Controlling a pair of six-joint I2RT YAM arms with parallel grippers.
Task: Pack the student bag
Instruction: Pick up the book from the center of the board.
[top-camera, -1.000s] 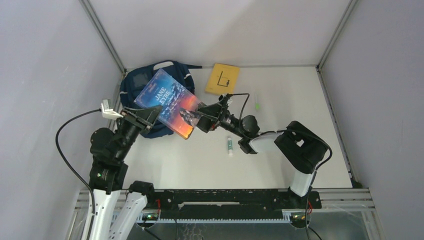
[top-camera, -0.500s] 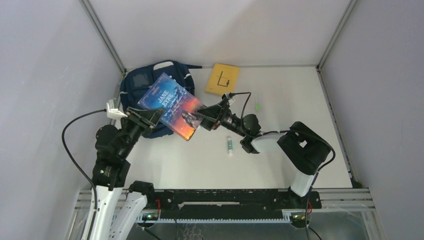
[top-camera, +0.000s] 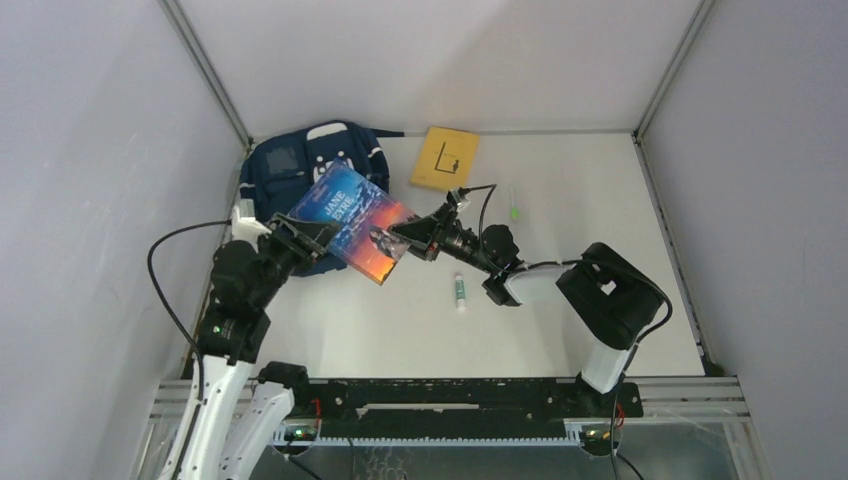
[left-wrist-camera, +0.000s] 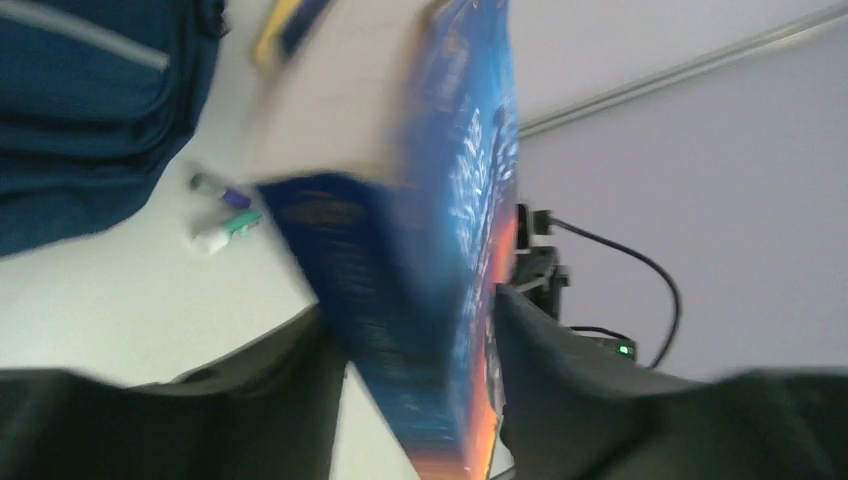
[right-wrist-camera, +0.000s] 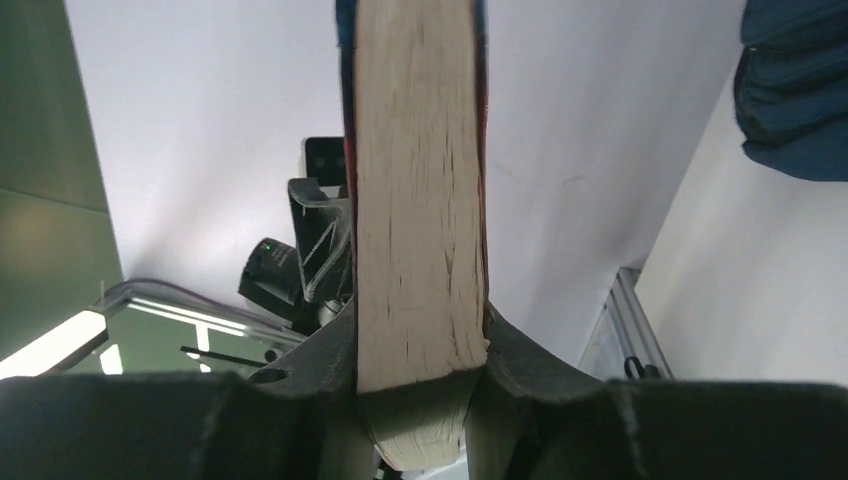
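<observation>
The student bag (top-camera: 300, 160), navy with white patches, lies at the back left of the table; it also shows in the left wrist view (left-wrist-camera: 80, 110) and the right wrist view (right-wrist-camera: 795, 90). A blue and orange "Jane Eyre" book (top-camera: 350, 215) hangs in the air in front of it, between both grippers. My right gripper (top-camera: 400, 235) is shut on the book's near right corner, its pads pressed on both covers of the book (right-wrist-camera: 420, 180). My left gripper (top-camera: 305, 238) stands open around the book's left edge (left-wrist-camera: 420, 250), with a gap beside one finger.
A yellow booklet (top-camera: 445, 157) lies at the back middle. A green-tipped pen (top-camera: 514, 205) and a white stick with a green cap (top-camera: 460, 292) lie on the table right of the book. Two small markers (left-wrist-camera: 215, 187) lie near the bag.
The right gripper's jaws closed onto the book's corner. The left gripper's jaws spread wider and its arm moved down. The book shifted slightly right and down.
</observation>
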